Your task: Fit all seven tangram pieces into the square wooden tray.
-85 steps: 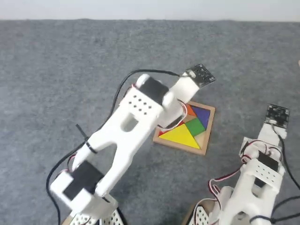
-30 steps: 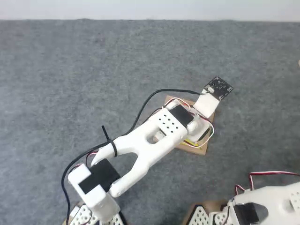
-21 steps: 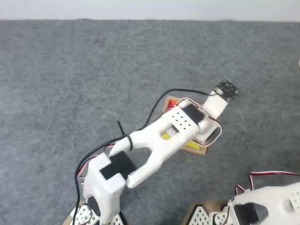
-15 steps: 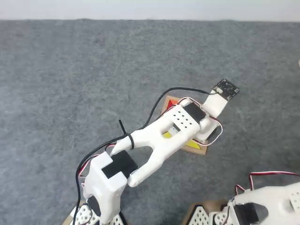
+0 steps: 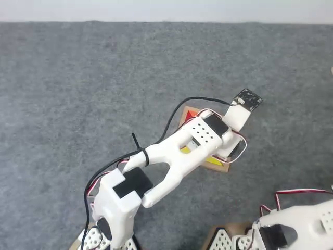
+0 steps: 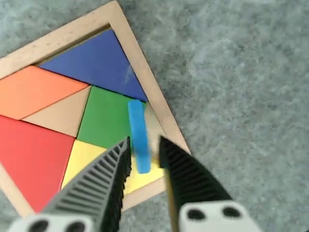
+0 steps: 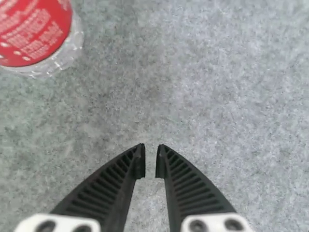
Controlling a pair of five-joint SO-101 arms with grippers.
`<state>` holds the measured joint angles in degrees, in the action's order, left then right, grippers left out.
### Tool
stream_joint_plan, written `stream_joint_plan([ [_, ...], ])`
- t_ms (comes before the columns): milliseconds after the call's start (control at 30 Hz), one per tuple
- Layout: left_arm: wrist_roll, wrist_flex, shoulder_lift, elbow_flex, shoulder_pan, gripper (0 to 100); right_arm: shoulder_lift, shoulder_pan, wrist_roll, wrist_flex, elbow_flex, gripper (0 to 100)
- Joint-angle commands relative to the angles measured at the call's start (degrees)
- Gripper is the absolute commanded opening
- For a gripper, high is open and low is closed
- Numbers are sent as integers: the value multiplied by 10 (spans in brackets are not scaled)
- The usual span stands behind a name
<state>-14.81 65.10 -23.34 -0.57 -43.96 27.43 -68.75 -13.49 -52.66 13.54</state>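
The square wooden tray (image 6: pixel 126 35) holds a dark blue triangle (image 6: pixel 99 63), an orange piece (image 6: pixel 34 92), a tan triangle (image 6: pixel 60 116), a green square (image 6: pixel 104 125), a red triangle (image 6: pixel 31 159) and a yellow piece (image 6: pixel 87 157). My left gripper (image 6: pixel 144 141) hangs low over the tray's corner next to the green square, partly open around a light blue piece (image 6: pixel 137 123) that stands on its edge over a bare wooden slot. In the high view the left arm (image 5: pixel 197 138) covers most of the tray (image 5: pixel 217 165). My right gripper (image 7: pixel 150 162) is shut and holds nothing, over bare carpet.
Grey carpet (image 5: pixel 78 78) covers the whole table. A clear container with a red lid (image 7: pixel 34 34) stands on the carpet ahead of the right gripper. The right arm (image 5: pixel 299 224) reaches out past the right edge of the high view.
The left arm came down over the tray and shifted slightly right, then held still. The right arm swung to the right, its gripper going out of the high view, after the earliest frame.
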Motion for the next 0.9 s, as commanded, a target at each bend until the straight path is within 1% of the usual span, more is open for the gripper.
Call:
stream_joint_plan([
  [0,-3,8,6,-24,6,160,-26,16,-7,-4,36,69],
  [233,-1,2,9,-29,6,171,-26,19,-7,-58,87,69],
  [367,-1,11,11,-58,11,171,-25,19,-7,-65,98,69],
  [467,3,24,33,-82,33,171,-25,19,-7,-65,98,69],
  [600,26,24,76,-90,80,170,-25,20,-7,-65,98,69],
  [700,42,20,81,-54,98,170,-25,25,-7,-65,98,69],
  [867,57,-25,84,48,85,170,-25,39,-7,-76,97,69],
])
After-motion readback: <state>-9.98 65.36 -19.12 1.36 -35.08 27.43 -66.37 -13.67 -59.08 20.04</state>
